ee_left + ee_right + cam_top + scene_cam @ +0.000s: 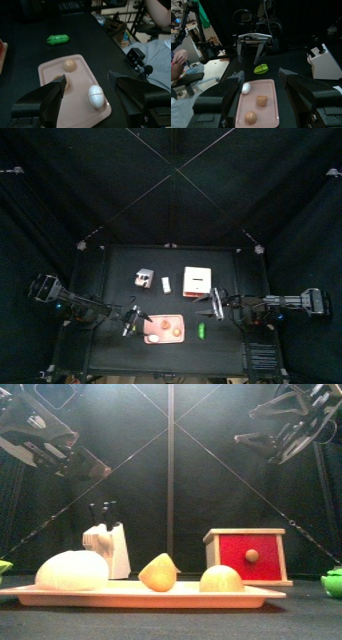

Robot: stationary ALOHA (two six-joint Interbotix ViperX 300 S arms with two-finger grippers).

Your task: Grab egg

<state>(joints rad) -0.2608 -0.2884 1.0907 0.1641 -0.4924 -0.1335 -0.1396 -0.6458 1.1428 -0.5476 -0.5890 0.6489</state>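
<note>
Black table point(120, 263) open around tray point(166, 341), egg point(97, 96) near rim.

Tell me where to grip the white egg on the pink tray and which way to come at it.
Grip the white egg across its narrow middle, coming straight down from above. It lies on its side near one end of the pink tray, apart from the two tan pieces, so its long flanks look free. The open left end effector already hangs over it.
</note>
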